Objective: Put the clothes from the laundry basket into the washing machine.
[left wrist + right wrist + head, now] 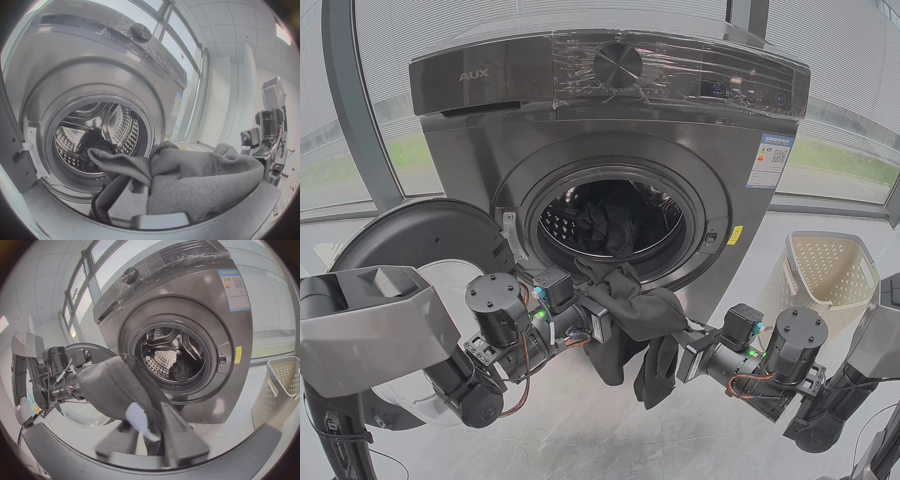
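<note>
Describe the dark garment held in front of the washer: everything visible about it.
The dark garment is soft charcoal fabric with a stitched seam and a small white tag. It hangs bunched between the left gripper and the right gripper, the left jaw shut on it and the right jaw opening, loose ends dangling toward the floor. It is just outside the open drum of the washing machine.

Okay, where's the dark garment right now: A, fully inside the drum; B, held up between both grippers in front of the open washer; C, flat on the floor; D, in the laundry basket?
B: the dark garment hangs between the left gripper and right gripper, outside the washing machine opening.
</note>
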{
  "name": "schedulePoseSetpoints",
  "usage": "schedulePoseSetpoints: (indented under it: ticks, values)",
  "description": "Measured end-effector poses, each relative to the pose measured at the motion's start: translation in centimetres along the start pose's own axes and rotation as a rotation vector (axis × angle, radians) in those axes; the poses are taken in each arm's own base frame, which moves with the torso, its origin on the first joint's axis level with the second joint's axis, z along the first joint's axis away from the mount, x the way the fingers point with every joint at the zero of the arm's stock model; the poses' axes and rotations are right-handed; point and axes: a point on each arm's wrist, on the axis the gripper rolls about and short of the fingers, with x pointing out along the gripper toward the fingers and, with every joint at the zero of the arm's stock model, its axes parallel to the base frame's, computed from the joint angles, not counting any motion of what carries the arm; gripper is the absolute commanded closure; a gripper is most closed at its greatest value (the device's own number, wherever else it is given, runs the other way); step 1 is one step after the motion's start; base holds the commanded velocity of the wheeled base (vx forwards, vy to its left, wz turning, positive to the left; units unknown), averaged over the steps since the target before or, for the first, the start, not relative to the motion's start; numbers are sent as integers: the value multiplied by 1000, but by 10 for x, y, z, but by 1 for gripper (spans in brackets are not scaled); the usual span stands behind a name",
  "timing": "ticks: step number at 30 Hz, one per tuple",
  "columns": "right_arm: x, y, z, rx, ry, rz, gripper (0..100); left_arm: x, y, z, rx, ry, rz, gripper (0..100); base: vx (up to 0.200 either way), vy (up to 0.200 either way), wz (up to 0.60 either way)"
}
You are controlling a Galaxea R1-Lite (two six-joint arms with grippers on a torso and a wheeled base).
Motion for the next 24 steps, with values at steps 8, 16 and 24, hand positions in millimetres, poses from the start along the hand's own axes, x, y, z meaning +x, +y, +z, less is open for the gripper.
schedulePoseSetpoints:
  ticks: [8,16,24]
  values:
    - [-4,-2,-5,-7,31,-7,0,-17,-5,19,0,-17,7,100,0,0,0]
    - [-21,-13,-17,-33,112,-45,0,-48,-9,21,-22,42,38,100,0,0,0]
    - [-29,-31,-19,-40,140,-116,0,-67,-8,23,-24,68,128,100,0,0,0]
